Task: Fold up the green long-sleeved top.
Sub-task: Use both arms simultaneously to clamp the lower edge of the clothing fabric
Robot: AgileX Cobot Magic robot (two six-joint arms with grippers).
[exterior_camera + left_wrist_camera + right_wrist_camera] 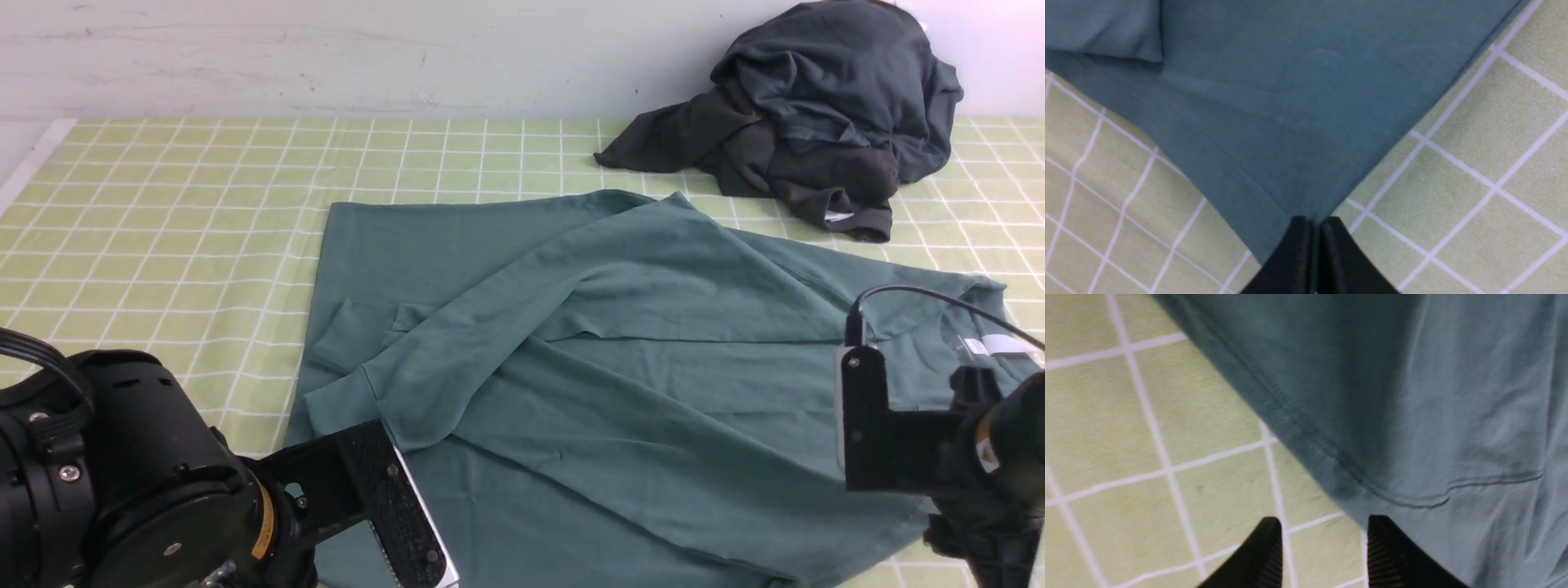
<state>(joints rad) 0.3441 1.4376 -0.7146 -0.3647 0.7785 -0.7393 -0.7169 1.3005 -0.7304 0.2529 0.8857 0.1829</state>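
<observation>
The green long-sleeved top (620, 359) lies spread across the middle of the checked table, both sleeves folded over its body, its collar with a white label (992, 346) at the right. My left gripper (1313, 222) is shut on a hem corner of the top (1290, 134) at the near left. My right gripper (1325, 528) is open and empty just above the table cloth, beside the top's stitched hem (1412, 416), one finger (1392, 551) at the fabric's edge. In the front view only both arms' wrists show, and the jaws are hidden.
A heap of dark charcoal-grey garments (816, 114) sits at the back right by the wall. The yellow-green checked cloth (163, 212) covers the table. The table's left edge (24, 175) shows at the far left.
</observation>
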